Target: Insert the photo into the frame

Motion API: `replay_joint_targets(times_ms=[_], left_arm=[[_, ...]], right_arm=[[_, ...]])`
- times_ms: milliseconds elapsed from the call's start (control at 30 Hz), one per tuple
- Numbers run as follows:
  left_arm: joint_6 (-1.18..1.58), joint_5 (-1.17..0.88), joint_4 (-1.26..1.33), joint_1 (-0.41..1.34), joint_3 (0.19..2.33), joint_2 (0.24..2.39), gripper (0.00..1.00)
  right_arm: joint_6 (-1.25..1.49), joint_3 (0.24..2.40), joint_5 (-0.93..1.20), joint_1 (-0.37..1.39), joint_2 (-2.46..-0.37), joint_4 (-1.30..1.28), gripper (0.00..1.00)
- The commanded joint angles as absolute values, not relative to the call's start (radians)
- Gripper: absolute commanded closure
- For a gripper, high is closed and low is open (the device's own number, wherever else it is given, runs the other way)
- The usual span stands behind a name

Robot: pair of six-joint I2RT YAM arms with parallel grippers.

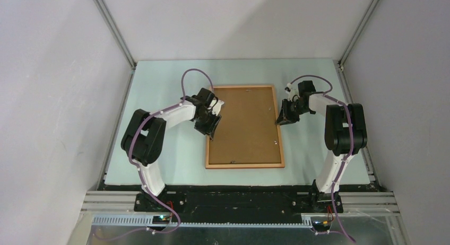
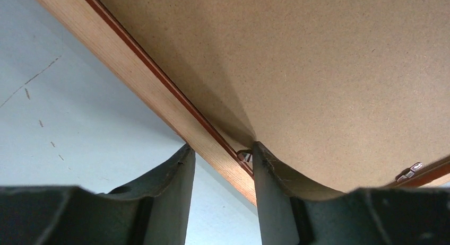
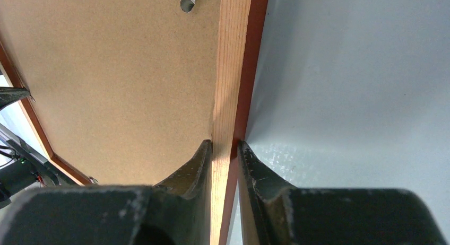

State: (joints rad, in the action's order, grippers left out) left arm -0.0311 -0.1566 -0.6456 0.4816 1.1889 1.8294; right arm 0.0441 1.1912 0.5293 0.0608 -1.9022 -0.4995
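Note:
The orange-brown wooden frame (image 1: 244,165) lies face down in the middle of the table, with the flat brown backing board (image 1: 245,125) set inside it. The photo is not in view. My left gripper (image 1: 212,123) is open at the frame's left side. In the left wrist view (image 2: 223,155) its jaws straddle the moulding (image 2: 132,70), one finger over the table and the other on the board (image 2: 318,70) beside a small metal clip (image 2: 245,155). My right gripper (image 1: 281,119) is shut on the frame's right moulding (image 3: 233,54); its fingers (image 3: 225,147) pinch the moulding from both sides.
The pale green table (image 1: 170,149) is enclosed by white walls with aluminium posts (image 1: 114,30). Small metal clips sit along the inside edge of the frame (image 2: 409,172) (image 3: 188,0). The left arm's fingers show at the left edge of the right wrist view (image 3: 13,96).

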Motion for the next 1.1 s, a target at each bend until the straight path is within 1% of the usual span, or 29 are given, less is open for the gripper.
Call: replay_joint_targets(times_ms=[0, 300, 533, 1067], left_arm=[[-0.103, -0.119, -0.665, 0.491, 1.160, 1.786, 0.53], [-0.152, -0.154, -0.696, 0.508, 1.144, 1.768, 0.51], [-0.178, -0.152, -0.709, 0.521, 1.121, 1.744, 0.43], [-0.200, -0.123, -0.725, 0.521, 1.113, 1.721, 0.36]], right_arm=[[0.028, 1.187, 0.573, 0.055, -1.901, -0.533, 1.00], [0.027, 1.187, 0.570, 0.052, -1.896, -0.534, 1.00], [0.027, 1.187, 0.565, 0.049, -1.896, -0.533, 1.00], [0.029, 1.187, 0.563, 0.047, -1.896, -0.533, 1.00]])
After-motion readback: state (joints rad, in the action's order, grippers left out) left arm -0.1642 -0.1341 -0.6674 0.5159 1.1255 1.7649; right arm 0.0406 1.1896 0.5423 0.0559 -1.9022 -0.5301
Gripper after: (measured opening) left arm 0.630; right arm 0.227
